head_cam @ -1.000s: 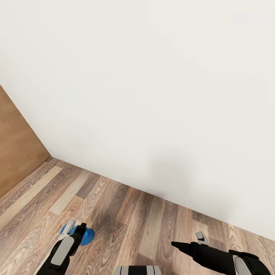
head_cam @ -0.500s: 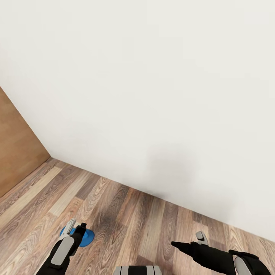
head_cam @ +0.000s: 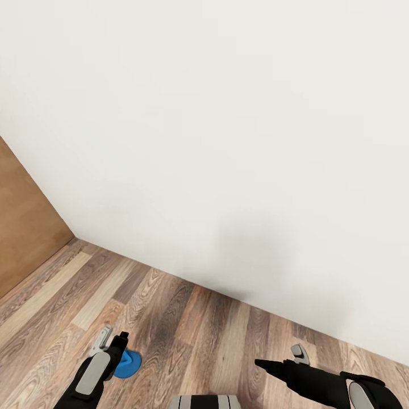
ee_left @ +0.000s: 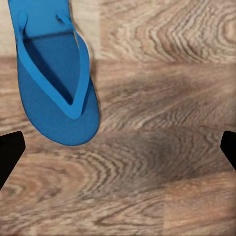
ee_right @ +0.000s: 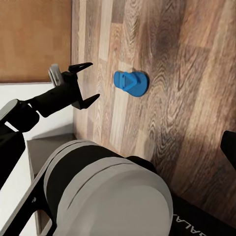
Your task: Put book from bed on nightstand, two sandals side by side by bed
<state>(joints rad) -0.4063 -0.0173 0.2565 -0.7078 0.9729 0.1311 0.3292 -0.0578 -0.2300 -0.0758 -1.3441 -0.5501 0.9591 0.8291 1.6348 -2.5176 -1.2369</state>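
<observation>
A blue sandal (ee_left: 56, 78) lies flat on the wood-plank floor (head_cam: 187, 329), near the white wall (head_cam: 227, 142) and the brown door (head_cam: 23, 227). The left gripper (head_cam: 116, 339) hangs just above the sandal, its fingers (ee_right: 81, 66) spread wide, holding nothing. The right gripper (head_cam: 278, 360) hangs well apart from the sandal; whether its fingers are spread cannot be told. At the right wrist view's edge, partial lettering reads "SALA", cropped.
</observation>
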